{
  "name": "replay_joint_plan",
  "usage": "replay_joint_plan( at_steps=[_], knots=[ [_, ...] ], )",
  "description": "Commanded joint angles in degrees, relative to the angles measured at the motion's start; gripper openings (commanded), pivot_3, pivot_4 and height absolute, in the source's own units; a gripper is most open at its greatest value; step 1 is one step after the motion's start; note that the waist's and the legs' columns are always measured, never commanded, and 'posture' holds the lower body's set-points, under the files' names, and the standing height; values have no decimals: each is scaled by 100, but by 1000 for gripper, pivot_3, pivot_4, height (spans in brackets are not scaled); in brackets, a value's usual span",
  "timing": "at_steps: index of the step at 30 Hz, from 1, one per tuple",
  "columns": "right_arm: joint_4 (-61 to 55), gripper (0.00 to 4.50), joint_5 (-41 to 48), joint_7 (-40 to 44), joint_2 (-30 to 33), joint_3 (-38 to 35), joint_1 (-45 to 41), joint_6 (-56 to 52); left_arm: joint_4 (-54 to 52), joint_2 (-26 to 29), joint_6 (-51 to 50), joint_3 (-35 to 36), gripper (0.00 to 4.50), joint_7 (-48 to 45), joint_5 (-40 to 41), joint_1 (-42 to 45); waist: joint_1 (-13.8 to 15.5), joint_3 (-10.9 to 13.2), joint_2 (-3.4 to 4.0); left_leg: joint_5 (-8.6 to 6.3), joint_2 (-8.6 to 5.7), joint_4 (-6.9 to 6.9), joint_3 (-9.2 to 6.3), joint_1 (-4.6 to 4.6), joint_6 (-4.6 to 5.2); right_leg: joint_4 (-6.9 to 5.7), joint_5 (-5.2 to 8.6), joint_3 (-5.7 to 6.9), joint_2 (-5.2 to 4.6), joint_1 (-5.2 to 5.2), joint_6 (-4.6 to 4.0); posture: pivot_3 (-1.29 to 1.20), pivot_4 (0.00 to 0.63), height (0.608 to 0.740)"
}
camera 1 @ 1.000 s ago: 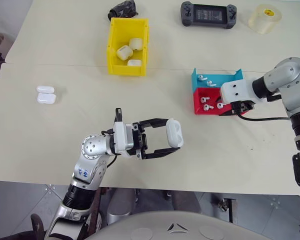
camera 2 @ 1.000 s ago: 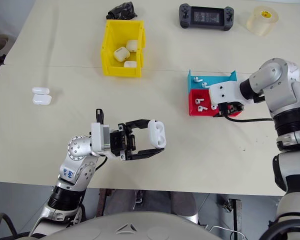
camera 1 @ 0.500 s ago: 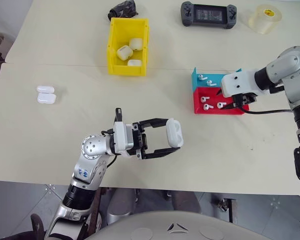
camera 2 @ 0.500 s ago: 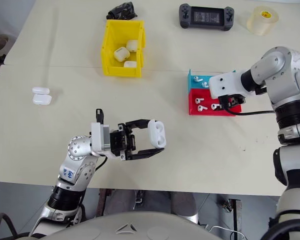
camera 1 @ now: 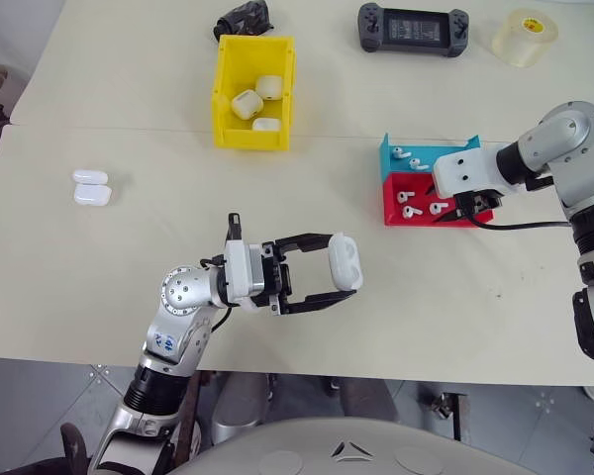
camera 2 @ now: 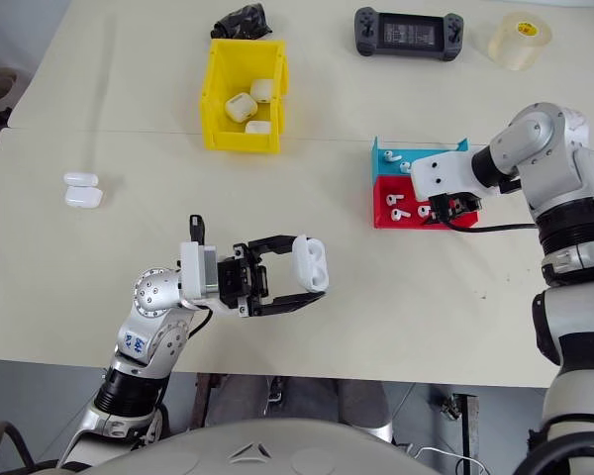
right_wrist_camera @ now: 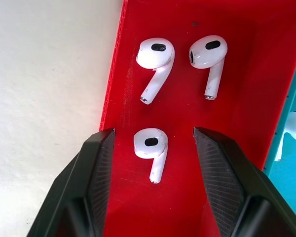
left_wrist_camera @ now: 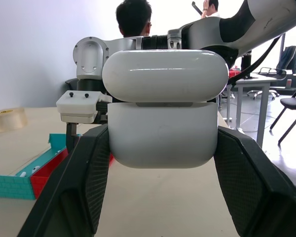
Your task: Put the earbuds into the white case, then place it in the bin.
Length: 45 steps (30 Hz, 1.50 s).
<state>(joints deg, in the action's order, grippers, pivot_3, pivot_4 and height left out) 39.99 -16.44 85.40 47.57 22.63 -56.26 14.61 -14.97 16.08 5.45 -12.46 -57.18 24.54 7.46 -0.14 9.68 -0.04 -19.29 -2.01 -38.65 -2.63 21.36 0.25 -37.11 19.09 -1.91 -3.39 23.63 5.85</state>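
The left pincer (camera 1: 339, 273) is clamped on a small glossy white rounded-rectangle earbud case (camera 1: 346, 262), holding it clear of the pale cream surface (camera 1: 99, 267) near the front edge. In the left wrist view the case (left_wrist_camera: 164, 108) sits squarely between the two black fingers (left_wrist_camera: 89, 173), its hinged lid raised a little above the body so that a dark seam shows between them.

The right pincer (right_wrist_camera: 153, 148) hangs over a small red plastic tray (camera 1: 421, 202) at the right of the surface, pointing steeply down. Its fingers stand moderately apart and hold nothing. In the right wrist view they straddle one tiny glossy white earbud with a short stem (right_wrist_camera: 152, 148), which lies on the red floor between them with a gap on either side. Two more white earbuds (right_wrist_camera: 156, 64) lie side by side farther along the same tray.

A small blue plastic tray (camera 1: 423, 156) touches the red tray on its far side and carries further white earbuds.

The bright yellow rectangular open-top plastic bin (camera 1: 226, 94) stands towards the back of the surface, well apart from both pincers, with three white cases inside it. One more white case lies open at the left. Along the back edge are a crumpled black object (camera 1: 244, 18), a dark handheld game console (camera 1: 413, 28) and a roll of clear tape (camera 1: 524, 37).
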Motion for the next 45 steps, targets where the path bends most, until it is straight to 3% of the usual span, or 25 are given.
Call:
replay_joint_plan(
  at_steps=[1,4,20,27,32,36,41,45],
  knots=[
    [55,1798,-82,-25,37,-14,-136,85,-250,15,17,-7,2773,18,122,-16,-1,0,0,0,0,0,0,0,0,0,0,0,0,0,0,0,150,740],
    [87,746,-101,4,36,-21,-139,108,-249,25,10,-5,2773,16,124,-5,-2,0,0,0,0,1,0,0,0,0,0,0,0,0,0,0,150,740],
    [153,746,-40,12,10,-124,-140,59,-225,51,-22,26,2773,1,131,28,-1,0,0,0,0,0,0,0,0,0,0,0,0,0,0,0,150,740],
    [-984,746,1738,679,185,-1057,65,-1069,-88,123,-39,339,2773,-17,322,117,2,3,4,0,2,1,-1,1,0,0,0,0,1,2,0,0,150,740],
    [-3002,746,3868,583,300,-2020,1212,-3008,164,41,-148,667,2773,-11,657,392,83,3,3,-2,1,-2,-17,4,3,6,0,10,-3,-6,0,0,150,740],
    [-4664,746,5532,-721,-416,-2947,2348,-4174,338,95,-534,808,2773,-268,1103,711,131,3,3,-10,1,-13,-22,9,11,7,0,16,-2,-10,1,0,150,740],
    [-5831,746,6580,-2262,-1376,-3499,3080,-4714,571,241,-678,882,2773,-700,1200,942,124,3,3,-11,2,-17,-18,9,8,1,-1,13,-1,-7,1,0,150,740],
    [-6541,746,6925,-2979,-2076,-3599,3821,-4473,889,203,-649,899,2773,-947,1213,1209,150,3,0,-11,1,-21,-23,9,8,0,-1,16,0,-9,1,0,150,740]
  ],
)
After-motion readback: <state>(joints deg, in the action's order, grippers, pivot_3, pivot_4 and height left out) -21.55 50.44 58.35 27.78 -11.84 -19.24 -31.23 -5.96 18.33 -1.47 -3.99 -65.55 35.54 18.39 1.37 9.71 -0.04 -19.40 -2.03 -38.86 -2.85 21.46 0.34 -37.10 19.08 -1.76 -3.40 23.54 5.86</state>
